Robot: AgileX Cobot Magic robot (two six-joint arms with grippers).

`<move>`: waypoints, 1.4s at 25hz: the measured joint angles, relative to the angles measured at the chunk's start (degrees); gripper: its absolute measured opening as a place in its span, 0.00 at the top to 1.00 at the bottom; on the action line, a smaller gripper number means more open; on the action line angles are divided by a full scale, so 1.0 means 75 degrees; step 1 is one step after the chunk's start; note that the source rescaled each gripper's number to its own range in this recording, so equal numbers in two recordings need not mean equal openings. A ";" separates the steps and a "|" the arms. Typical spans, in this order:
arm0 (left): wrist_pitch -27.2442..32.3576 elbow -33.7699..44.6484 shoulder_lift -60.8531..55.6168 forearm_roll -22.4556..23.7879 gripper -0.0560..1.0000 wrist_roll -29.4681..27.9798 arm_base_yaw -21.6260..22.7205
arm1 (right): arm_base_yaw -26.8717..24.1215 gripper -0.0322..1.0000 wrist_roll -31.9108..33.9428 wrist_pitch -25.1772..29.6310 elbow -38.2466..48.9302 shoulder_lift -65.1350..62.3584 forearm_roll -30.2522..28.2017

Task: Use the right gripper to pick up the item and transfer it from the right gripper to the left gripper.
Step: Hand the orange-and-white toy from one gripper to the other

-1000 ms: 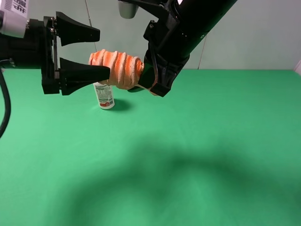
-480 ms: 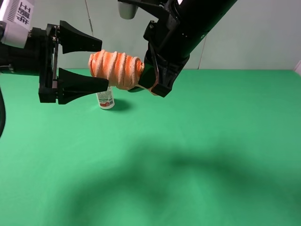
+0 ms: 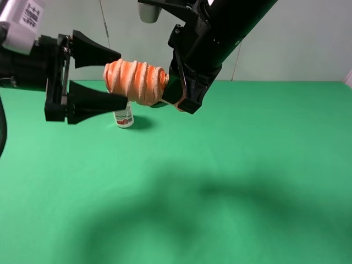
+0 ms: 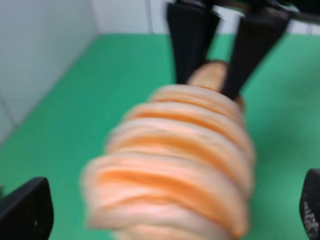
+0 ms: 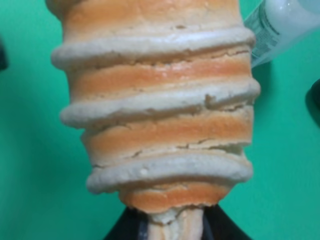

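The item, an orange-and-cream ribbed roll (image 3: 136, 81), hangs level in the air above the green table. My all-black right gripper (image 3: 177, 91) is shut on its right end. My left gripper (image 3: 123, 78), with the white box on its wrist, is open. Its two fingers (image 3: 96, 99) stand above and below the roll's free left end, and I cannot tell whether they touch it. In the left wrist view the roll (image 4: 175, 160) fills the middle, between the fingertips (image 4: 25, 210). In the right wrist view the roll (image 5: 155, 115) stands out from my right gripper (image 5: 170, 227).
A white bottle (image 3: 124, 116) stands upright on the green table (image 3: 247, 165) below the roll's left end; it also shows in the right wrist view (image 5: 285, 25). A small dark shape (image 3: 158, 104) lies partly hidden behind the roll. A pale wall stands behind the table.
My left gripper has sunk a little, so its lower finger now crosses only the roll's lower edge. The right arm and the roll have not moved.
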 joint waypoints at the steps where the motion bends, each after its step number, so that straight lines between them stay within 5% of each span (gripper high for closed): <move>1: -0.0008 0.0000 0.0000 0.0082 0.00 -0.0028 -0.0116 | 0.0000 0.97 0.0000 0.0006 0.0000 0.0000 0.0007; 12: -0.0403 0.0000 0.0000 0.0158 0.00 0.0069 -0.0344 | 0.0000 0.97 0.0000 0.0006 0.0000 0.0000 0.0118; 19: -0.0411 -0.0049 0.0000 -0.0499 0.00 0.0296 -0.0353 | 0.0000 0.97 0.0000 0.0006 0.0000 0.0000 0.0149; 35: -0.0532 -0.0531 0.0539 -0.0640 0.00 0.0630 -0.0797 | 0.0000 0.97 0.0000 0.0035 0.0000 0.0000 0.0176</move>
